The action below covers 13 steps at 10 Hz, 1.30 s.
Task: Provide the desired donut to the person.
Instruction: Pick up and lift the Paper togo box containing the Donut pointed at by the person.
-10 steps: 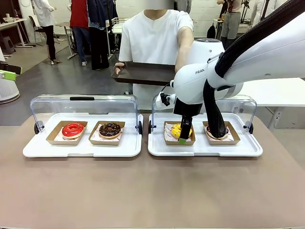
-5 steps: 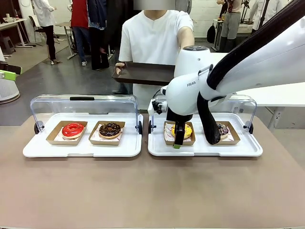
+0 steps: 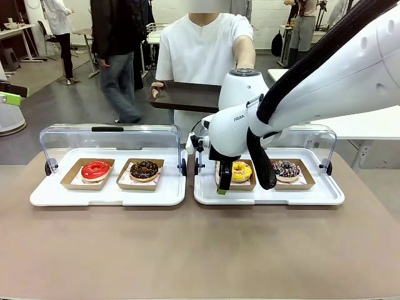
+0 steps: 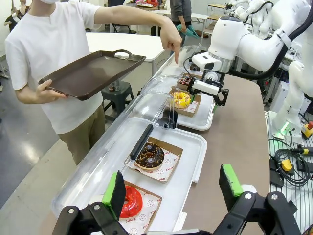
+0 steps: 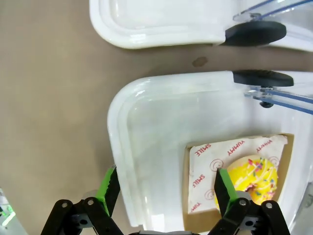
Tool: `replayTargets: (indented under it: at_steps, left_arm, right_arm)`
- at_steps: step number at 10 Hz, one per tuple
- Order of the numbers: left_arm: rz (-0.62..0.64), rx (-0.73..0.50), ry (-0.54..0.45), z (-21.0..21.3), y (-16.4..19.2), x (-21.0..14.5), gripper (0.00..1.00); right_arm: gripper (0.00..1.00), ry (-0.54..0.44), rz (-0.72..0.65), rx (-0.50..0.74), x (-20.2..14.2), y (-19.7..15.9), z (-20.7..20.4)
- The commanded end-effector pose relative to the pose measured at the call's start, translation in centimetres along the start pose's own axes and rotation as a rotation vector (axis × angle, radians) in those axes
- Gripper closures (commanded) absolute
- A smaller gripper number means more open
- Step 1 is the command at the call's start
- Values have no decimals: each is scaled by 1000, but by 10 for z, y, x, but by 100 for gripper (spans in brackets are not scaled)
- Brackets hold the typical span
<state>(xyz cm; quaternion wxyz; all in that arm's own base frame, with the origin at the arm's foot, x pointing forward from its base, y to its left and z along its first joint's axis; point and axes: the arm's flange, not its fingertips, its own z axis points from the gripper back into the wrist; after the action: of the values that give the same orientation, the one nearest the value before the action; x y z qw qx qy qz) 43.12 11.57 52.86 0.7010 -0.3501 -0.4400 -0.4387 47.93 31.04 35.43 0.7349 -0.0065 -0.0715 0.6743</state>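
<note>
Progress is basically nil: right pincer (image 5: 165, 188) hangs wide open and empty just beside the yellow sprinkled donut (image 5: 252, 178), and the person (image 3: 203, 50) holds a bare brown tray (image 4: 93, 73).

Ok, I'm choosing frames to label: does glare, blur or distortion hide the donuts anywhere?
Front view: sharp, yellow donut clear, mild reflections on the clear lid. Left wrist view: wide-angle bowing, nothing hidden. Right wrist view: soft glare on the white tray, yellow donut sharp.
</note>
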Motion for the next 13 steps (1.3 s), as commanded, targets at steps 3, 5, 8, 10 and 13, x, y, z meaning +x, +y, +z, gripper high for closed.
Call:
replayTargets:
  at_steps: [3, 5, 8, 10, 13]
  left_arm:
    - [-2, 1, -8, 0, -1, 1, 0]
    - [-2, 1, -8, 0, -1, 1, 0]
    - [-2, 1, -8, 0, -1, 1, 0]
    - [-2, 1, -8, 0, -1, 1, 0]
    - [-2, 1, -8, 0, -1, 1, 0]
  right_arm:
    - [0, 16, 20, -3, 1, -19, -16]
    - [6, -1, 47, 2, 2, -19, -18]
    - [100, 0, 45, 1, 1, -20, -19]
    - [100, 5, 41, 3, -1, -19, -20]
    - [100, 12, 43, 11, -3, -17, -21]
